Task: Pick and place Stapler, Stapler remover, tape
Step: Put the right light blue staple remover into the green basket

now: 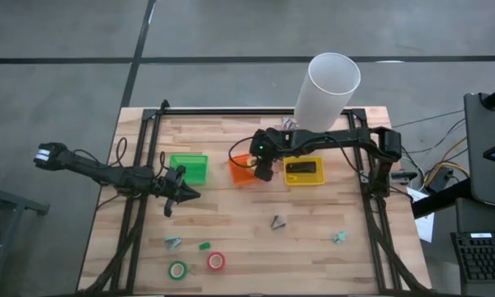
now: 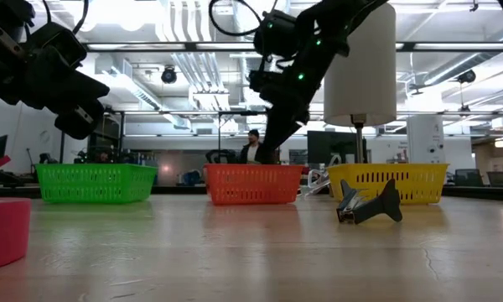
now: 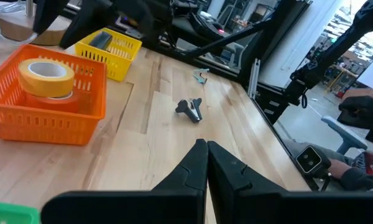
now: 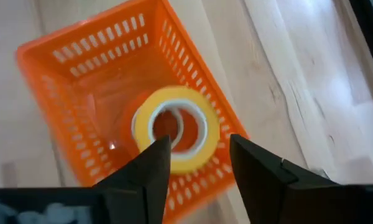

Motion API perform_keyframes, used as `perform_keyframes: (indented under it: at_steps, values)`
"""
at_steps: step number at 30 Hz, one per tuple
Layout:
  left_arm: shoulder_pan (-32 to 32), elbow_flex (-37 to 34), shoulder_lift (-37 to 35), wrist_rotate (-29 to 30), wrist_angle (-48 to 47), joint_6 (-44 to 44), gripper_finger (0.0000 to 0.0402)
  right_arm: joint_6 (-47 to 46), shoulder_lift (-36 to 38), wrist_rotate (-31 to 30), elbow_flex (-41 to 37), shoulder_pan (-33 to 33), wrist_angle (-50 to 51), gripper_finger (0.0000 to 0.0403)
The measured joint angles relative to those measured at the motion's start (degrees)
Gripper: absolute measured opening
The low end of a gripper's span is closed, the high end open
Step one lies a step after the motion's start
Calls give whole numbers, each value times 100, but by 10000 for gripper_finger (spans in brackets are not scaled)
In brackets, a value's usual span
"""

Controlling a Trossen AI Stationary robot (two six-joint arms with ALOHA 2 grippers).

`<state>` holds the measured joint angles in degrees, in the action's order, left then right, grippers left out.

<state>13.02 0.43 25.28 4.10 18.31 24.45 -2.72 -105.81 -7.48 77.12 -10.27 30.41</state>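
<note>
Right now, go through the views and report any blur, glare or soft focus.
Right wrist view: the yellow tape and orange bin look motion-smeared, while the right gripper in front stays crisp. Low view: ceiling lights flare white, and the red tape at the edge is soft. Left wrist view: bright background, left gripper dark. High view: evenly lit.

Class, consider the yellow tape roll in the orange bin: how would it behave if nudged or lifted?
The yellow tape roll looks rigid and probably light. Lying flat in the orange bin, it likely slides rather than rolls. Set on edge, its round rim would probably roll.
</note>
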Motion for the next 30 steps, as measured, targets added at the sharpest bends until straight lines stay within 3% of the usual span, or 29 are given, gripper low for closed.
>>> perform_keyframes:
  at_steps: [7,12,15,19,24,30]
  values:
    - [-1,0,-2,-1,-11,0,10,-375,612,1,-280,789,696,160]
    - [-1,0,0,0,-43,0,10,-988,1033,-25,-778,1974,704,144]
    - [-1,0,0,0,-44,1,10,-1602,1292,-410,-986,2729,791,135]
    - [0,0,0,0,-44,0,10,-2297,1644,-789,-1169,3666,1320,125]
    - [-1,0,-2,0,-43,0,10,-2820,1933,-783,-1428,4938,1778,122]
    - [-1,0,-2,0,-44,0,10,-4735,1909,-772,-1587,6033,2651,123]
